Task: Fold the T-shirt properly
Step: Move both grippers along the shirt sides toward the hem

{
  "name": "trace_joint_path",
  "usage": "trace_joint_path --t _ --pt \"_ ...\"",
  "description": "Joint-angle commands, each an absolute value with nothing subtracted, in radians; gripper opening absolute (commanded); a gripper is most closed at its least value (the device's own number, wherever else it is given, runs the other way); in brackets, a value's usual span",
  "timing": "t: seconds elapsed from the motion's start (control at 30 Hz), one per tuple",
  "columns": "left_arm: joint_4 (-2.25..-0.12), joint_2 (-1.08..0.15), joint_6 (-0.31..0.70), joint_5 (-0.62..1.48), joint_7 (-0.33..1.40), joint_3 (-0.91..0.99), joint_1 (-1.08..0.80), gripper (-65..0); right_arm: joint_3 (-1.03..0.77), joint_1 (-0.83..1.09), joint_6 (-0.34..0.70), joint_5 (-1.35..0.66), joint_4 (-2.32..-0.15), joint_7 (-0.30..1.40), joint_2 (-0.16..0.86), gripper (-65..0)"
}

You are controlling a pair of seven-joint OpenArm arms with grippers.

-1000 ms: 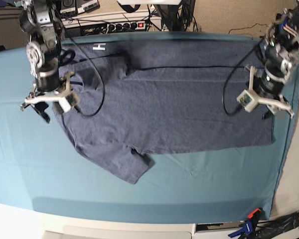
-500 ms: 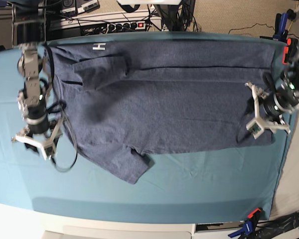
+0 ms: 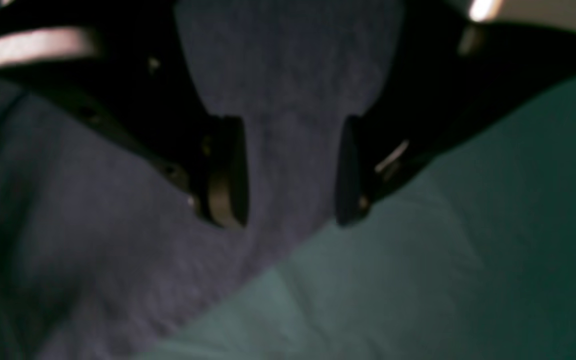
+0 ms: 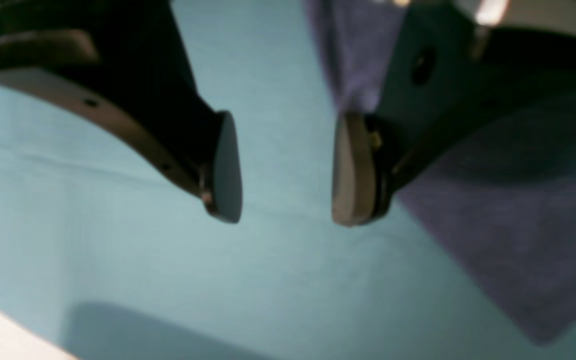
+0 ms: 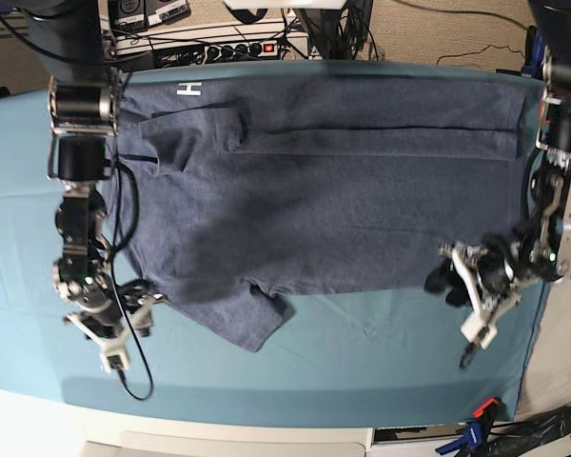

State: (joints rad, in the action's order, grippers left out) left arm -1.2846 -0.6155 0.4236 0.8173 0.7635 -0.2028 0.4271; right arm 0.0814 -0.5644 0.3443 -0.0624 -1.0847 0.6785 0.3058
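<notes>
T-shirt: blue-grey, heathered, spread flat across the far and middle part of the teal table cloth. A band along its far edge is folded over onto the body. White lettering shows at the far left corner; only one character is readable, the rest is hidden by the fold. One sleeve points toward the near edge at left of centre; the other lies folded at far left.

Right gripper: at the near left, just beside the shirt's left edge. In the right wrist view its fingers stand well apart with nothing between them, teal cloth beneath and shirt fabric to the right. Whether the pads touch the cloth cannot be told; the view is blurred.

Left gripper: at the near right, by the shirt's near right corner. In the left wrist view its fingers are part open, empty, with the shirt's edge running diagonally under them. That view is dark and soft, so contact cannot be judged.

Clamp: orange and blue, at the near right table edge, partly cut off.

Power strip: beyond the far edge, among cables.
</notes>
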Motion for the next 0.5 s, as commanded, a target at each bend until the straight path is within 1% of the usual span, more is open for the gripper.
trace_joint_path --t 0.0,0.17,0.27,0.33,0.47 --pt "-1.258 -0.620 0.427 0.850 0.758 -0.193 0.478 -35.0 0.078 -0.612 0.345 -0.064 -1.083 0.656 0.305 -34.6" --pt "-1.008 -0.584 0.465 0.934 0.796 -0.193 0.595 -35.0 0.078 -0.642 0.347 -0.063 -1.021 0.655 0.263 -34.6" --pt "-0.831 -0.582 0.474 0.988 0.797 -0.193 0.672 -35.0 0.078 -0.643 0.348 -0.063 -1.019 0.655 0.248 -34.6" --pt "-0.713 -0.582 0.503 1.019 0.805 -0.189 0.728 -35.0 0.078 -0.643 0.350 -0.063 -1.019 0.654 0.237 -34.6" --pt "-0.531 -0.587 0.538 1.093 0.852 -0.126 0.820 -35.0 0.080 -0.643 0.382 -0.051 -1.019 0.653 0.212 -34.6"
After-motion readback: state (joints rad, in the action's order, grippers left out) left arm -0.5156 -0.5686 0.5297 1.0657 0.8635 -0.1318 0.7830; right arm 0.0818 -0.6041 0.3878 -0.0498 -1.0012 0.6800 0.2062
